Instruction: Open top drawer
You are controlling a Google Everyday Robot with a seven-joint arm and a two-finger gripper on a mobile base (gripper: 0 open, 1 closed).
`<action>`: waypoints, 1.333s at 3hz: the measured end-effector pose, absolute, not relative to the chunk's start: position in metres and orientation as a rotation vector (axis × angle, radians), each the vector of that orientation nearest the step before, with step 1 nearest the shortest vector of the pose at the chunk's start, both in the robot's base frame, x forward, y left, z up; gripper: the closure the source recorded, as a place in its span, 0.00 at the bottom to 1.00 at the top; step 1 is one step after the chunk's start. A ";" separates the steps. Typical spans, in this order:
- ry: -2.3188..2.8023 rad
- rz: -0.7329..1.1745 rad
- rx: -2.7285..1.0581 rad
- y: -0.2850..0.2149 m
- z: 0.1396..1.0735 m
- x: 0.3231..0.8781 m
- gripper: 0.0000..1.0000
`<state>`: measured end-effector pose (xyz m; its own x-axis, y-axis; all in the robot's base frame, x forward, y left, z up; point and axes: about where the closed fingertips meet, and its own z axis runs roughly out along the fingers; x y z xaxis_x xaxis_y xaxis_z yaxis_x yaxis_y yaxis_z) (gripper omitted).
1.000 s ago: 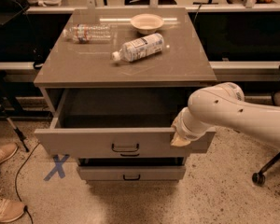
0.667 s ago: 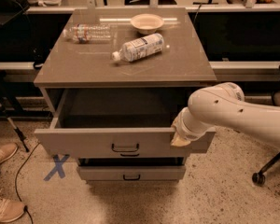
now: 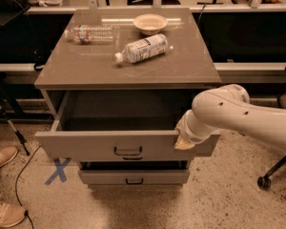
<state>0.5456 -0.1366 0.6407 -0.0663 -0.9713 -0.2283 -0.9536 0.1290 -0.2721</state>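
- Nothing seems to move between the earlier views and now. The top drawer (image 3: 86,147) stands just as far out of the cabinet (image 3: 133,75), and the white arm (image 3: 238,118) keeps the same pose at the drawer's right end.
- The top drawer is pulled well forward from under the cabinet top, with its deep grey inside open to view. Its black bar handle (image 3: 128,151) sits at the centre of the front with nothing touching it.
- The gripper (image 3: 185,141) is at the upper edge of the drawer front, near the right corner and well to the right of the handle. Only a tan tip shows beneath the arm's rounded wrist, so I cannot tell whether it is clamped on that edge or has let go.
- Judging by how far the drawer is out, the pull looks finished or in its last stretch, and the task appears all but done.
- If more travel is wanted, the next move calls for a straight, level pull away from the cabinet. The contact is off-centre, so a skewed pull could twist the drawer on its runners.
- If not, the gripper needs to free itself and lift up and back, without pushing the front inward again.
- The lower drawer (image 3: 133,177) is slightly open beneath and has no part in this.
- A white-labelled bottle (image 3: 142,47) and a clear bottle (image 3: 90,33) lie on their sides on the cabinet top, near a bowl (image 3: 150,23). A jolt might set the bottles rolling, so gentleness is wise.
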 end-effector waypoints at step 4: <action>2.063 -0.070 -1.865 -0.137 0.641 0.546 0.34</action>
